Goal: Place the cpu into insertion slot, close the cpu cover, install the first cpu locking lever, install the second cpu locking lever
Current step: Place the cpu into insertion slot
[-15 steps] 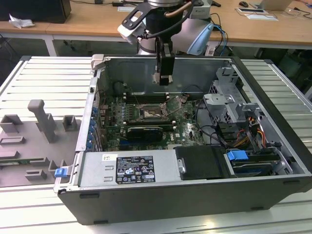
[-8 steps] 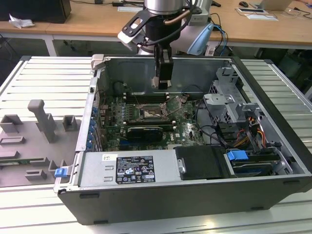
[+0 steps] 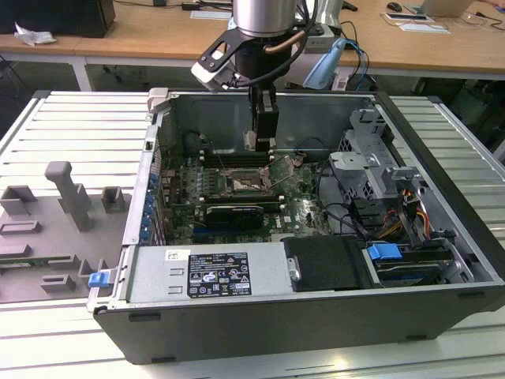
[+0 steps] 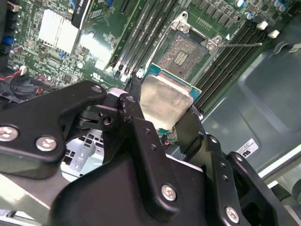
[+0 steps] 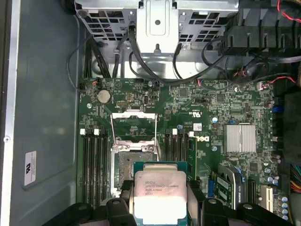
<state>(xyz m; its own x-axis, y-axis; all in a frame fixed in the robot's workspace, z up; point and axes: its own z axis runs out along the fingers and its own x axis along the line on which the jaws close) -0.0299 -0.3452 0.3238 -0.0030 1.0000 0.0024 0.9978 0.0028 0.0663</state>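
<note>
In the exterior view's lower middle, an open computer case lies on the slatted counter. Farther in, at mid-frame, the green motherboard carries the insertion slot, and the hand hangs just above it.

In both wrist views the hand's fingers are clamped on opposite edges of the cpu. Its pale metal face is toward the camera, and it is held over the slot's near edge, not seated. The slot's dark contact field lies bare. Beyond it, in the first wrist view, the cpu cover stands raised and open.
</note>
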